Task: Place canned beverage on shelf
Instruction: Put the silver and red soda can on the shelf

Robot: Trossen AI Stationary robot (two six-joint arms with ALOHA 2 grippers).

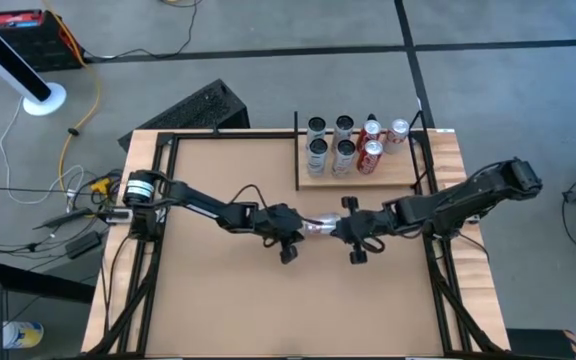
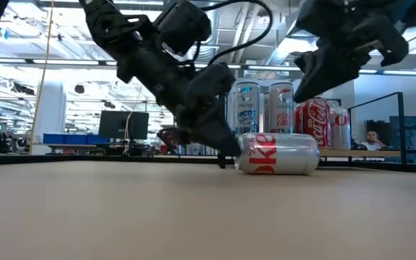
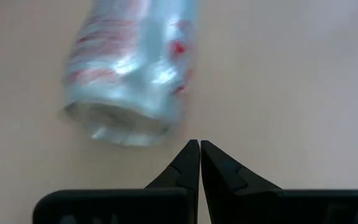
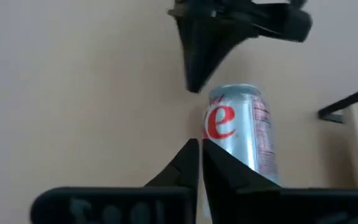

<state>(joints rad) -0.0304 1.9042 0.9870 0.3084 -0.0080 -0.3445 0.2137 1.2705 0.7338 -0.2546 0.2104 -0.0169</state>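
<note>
1. Task item: a silver can [image 1: 320,226] lies on its side on the table [image 1: 218,300], near the table's centre, between the two grippers. It must stand upright before it can join the others, so the present work is judged to be righting it or turning it for a grasp.
2. Left gripper [image 1: 290,231]: fingers pressed together, holding nothing. The closed tips [image 3: 199,149] sit just beside the can's end, acting as a stop or pusher, not a clamp.
3. Right gripper [image 1: 353,232]: fingers all but closed, with nothing gripped. Its tips [image 4: 197,149] hang above the can's opposite end, so the can is not bracketed from both sides and could still roll away.
4. Destination: the shelf [image 1: 393,172] stands at the table's far edge, toward the right corner. Seven upright cans [image 1: 344,150] occupy its left portion; the right portion is bare and can receive the can.
5. Risk: a cylinder lying flat rolls readily if nudged off-axis.
</note>
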